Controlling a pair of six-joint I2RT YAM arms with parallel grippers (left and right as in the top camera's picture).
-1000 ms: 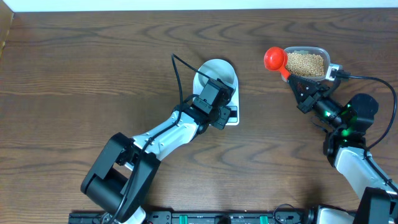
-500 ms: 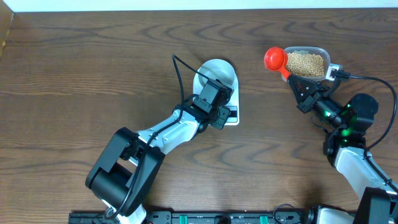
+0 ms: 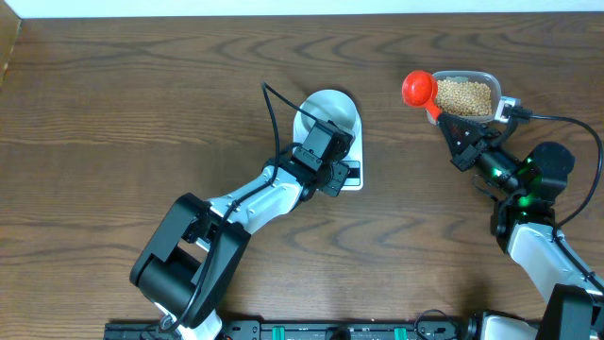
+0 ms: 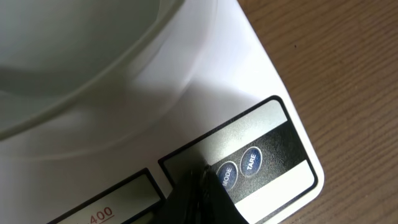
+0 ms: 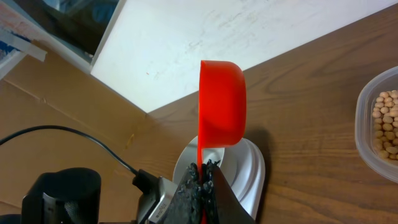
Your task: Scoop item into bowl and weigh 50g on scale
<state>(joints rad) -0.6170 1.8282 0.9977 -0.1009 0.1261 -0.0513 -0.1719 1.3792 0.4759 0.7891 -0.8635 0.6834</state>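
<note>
The left arm [image 3: 203, 231] folds in: its elbow and dark lower link now sit slightly closer to the scale [image 3: 356, 151] than a second ago, shortening the stretch toward it.

A red scoop [image 5: 222, 102], tan-yellow beans [image 3: 462, 94], a white scale [image 4: 236, 93] on a brown wood-grain table [image 3: 113, 113].

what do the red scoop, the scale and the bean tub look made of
Red scoop: likely plastic, smooth even colour with soft sheen. Scale: probably glossy white plastic, with glare and printed buttons. Tub: seemingly clear plastic, since the beans show through its wall.
</note>
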